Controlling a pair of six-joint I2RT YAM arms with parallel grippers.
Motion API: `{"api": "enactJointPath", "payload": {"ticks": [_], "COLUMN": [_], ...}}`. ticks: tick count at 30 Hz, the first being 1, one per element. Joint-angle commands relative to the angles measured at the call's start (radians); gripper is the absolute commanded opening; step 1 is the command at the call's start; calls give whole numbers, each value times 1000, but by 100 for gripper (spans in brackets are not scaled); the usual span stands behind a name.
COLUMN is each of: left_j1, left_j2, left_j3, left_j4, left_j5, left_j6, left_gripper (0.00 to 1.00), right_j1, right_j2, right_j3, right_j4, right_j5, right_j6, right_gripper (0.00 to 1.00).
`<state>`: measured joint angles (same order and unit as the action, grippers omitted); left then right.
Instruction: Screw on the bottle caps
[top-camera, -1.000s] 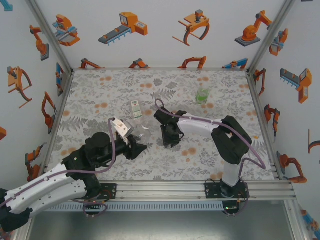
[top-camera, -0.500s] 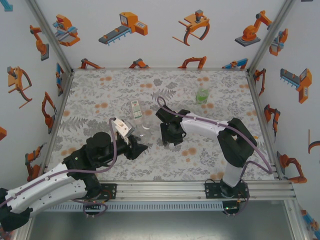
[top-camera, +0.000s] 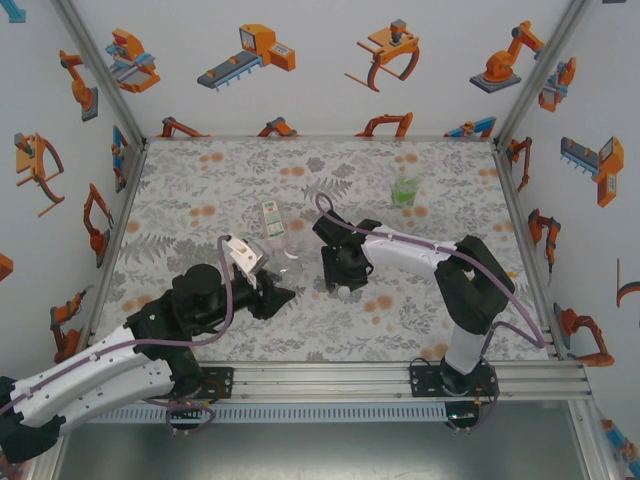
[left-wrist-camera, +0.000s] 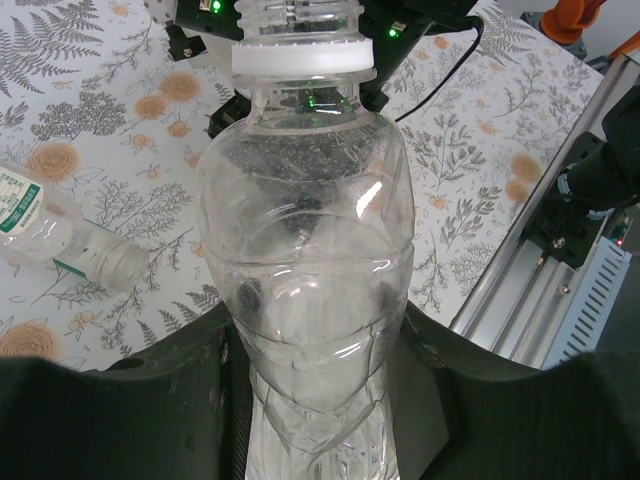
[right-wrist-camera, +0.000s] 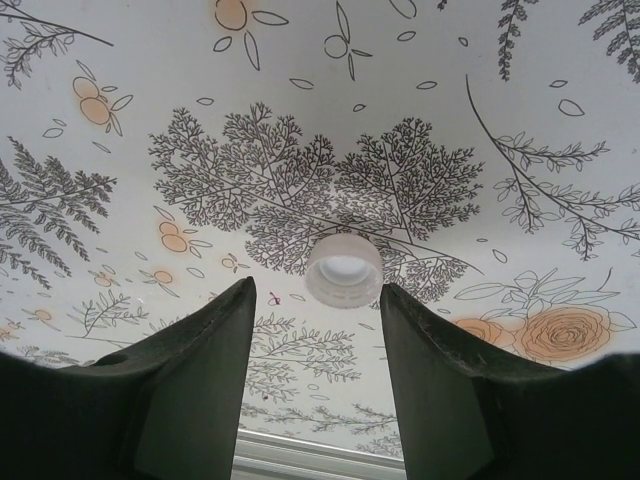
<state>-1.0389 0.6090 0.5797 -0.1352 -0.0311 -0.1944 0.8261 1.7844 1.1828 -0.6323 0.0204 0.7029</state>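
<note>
Left end effector (left-wrist-camera: 315, 335): closed on the lower body of the plain clear plastic bottle (left-wrist-camera: 305, 230), near the centre of the table (top-camera: 200, 190). The bottle's long axis runs across the fingers, and its uncapped neck points up.

Right end effector: jaws moderately apart, holding nothing. The small white round screw cap (right-wrist-camera: 344, 270) lies flat on the table between the fingertips, just nearside of centre, open side apparently up.

Hazards:
- A cap gripped in this attitude may present its closed face to the neck and fail to thread.
- The low rim may slip from the fingertips.
- The thin bottle wall may twist under torque.
</note>
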Motion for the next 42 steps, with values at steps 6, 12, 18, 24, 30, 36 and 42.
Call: {"api": "enactJointPath", "payload": {"ticks": [6, 12, 18, 24, 30, 36, 42], "left_j1": [5, 6, 5, 8, 7, 7, 8], "left_j2": [-22, -28, -30, -35, -48, -53, -52], "left_j3": [-8, -11, -12, -12, -14, -17, -17], "left_j4": [17, 20, 24, 16, 10, 14, 15], "left_j5": [-11, -18, -19, -22, -30, -35, -38], "left_j6": [-20, -19, -20, -17, -18, -18, -19], "left_gripper": [0, 0, 0, 0, 0, 0, 0], "right_j1": [-8, -10, -10, -10, -10, -10, -10], "right_j2": [27, -7, -39, -5, 11, 18, 32], "right_j3": [-36, -21, 18, 29, 23, 16, 13], "right_j4": [23, -3, -20, -18, -22, -27, -15], "right_j5": [9, 24, 21, 6, 15, 21, 14], "right_j6": [-2, -5, -7, -9, -9, -10, -12], "right_gripper": [50, 50, 48, 44, 46, 47, 47]}}
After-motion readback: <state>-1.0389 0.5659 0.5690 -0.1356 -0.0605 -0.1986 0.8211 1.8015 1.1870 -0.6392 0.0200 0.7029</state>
